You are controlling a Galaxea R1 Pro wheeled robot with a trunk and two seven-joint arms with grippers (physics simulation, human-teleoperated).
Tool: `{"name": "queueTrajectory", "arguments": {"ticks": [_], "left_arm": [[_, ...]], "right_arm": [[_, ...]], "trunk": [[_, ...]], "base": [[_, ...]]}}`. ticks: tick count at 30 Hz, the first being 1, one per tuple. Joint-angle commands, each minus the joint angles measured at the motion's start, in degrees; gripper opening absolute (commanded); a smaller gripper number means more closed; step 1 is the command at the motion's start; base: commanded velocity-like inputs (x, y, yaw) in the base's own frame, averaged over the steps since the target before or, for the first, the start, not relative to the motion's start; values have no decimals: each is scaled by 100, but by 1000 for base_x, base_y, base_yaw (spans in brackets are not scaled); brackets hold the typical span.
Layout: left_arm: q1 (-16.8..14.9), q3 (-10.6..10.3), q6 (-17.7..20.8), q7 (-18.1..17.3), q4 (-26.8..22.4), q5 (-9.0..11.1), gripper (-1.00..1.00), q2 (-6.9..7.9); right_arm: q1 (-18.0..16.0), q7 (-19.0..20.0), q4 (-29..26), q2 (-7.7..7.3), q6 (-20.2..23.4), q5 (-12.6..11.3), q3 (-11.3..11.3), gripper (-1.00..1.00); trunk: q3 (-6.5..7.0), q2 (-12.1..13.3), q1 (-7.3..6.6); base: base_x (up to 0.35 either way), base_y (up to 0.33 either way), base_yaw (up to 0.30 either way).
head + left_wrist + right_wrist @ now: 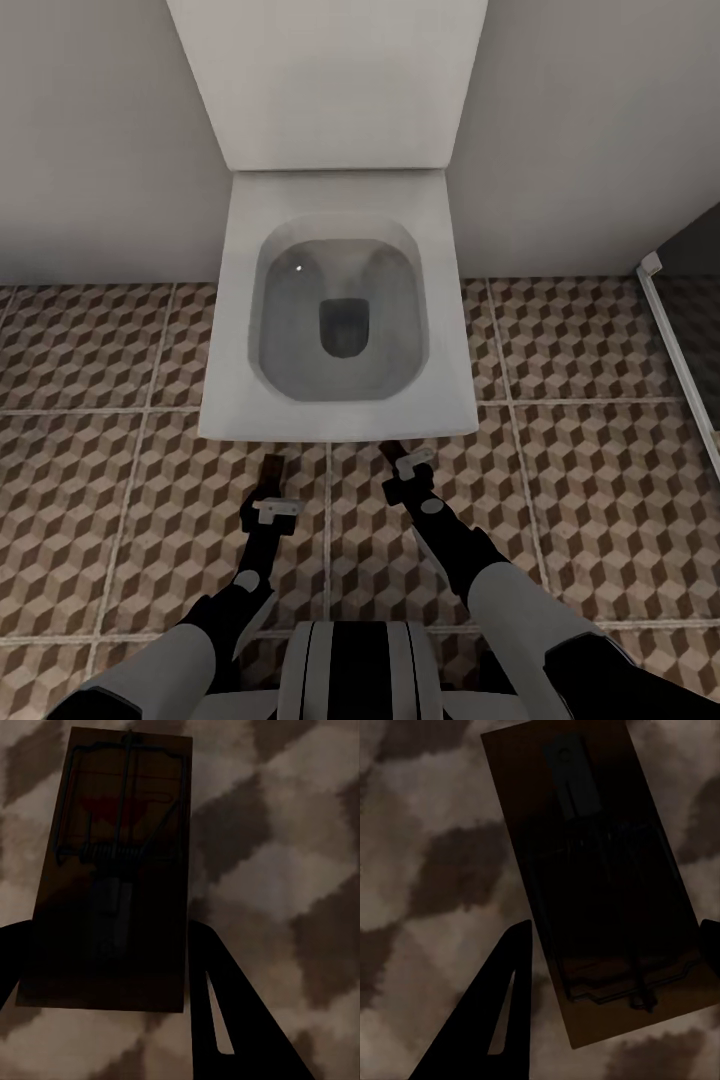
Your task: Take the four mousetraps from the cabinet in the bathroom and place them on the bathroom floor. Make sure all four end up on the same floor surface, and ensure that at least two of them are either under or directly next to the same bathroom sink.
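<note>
Square white toilet [340, 300] bowl holding water, cube-patterned bathroom floor [590, 470], left gripper [272, 478] clamping mousetrap [112, 870], right gripper [400, 462] clamping second mousetrap [600, 877].

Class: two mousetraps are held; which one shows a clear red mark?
The mousetrap in the left gripper; the right gripper's trap looks uniformly dark.

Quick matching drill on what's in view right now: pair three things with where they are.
Things:
1. left tool
2. right tool
3. toilet

Places or states:
A. against the wall, ahead of both arms
B. holds a mousetrap with a red mark visible
C. holds a mousetrap seen over the cube-pattern floor

Pairs: 1-B, 2-C, 3-A
</note>
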Motion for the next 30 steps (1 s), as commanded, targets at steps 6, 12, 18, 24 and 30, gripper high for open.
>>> {"name": "queueTrajectory", "arguments": {"ticks": [6,12,18,24,30], "left_arm": [[-4,-36,18,92,9,-14,-100,3],[-4,-17,91,99,0,-7,-100,3],[-4,-7,661,107,-88,-3,-100,-6],[-4,-3,991,112,-173,3,-100,-8],[-4,-6,1117,116,-289,4,-100,-6]], "right_arm": [[-3,-40,1,-8,8,37,29,-100],[-3,-49,-2,-10,8,40,29,-100],[-3,-49,-7,-10,8,45,29,-100],[-3,-52,-7,0,8,46,36,-100],[-3,-53,-7,-1,8,46,38,-100]], "trunk": [[-2,-1,-1],[-2,-1,-1],[-2,-1,-1],[-2,-1,-1],[-2,-1,-1]], "base": [[0,0,0],[0,0,0],[0,0,0],[0,0,0],[0,0,0]]}}
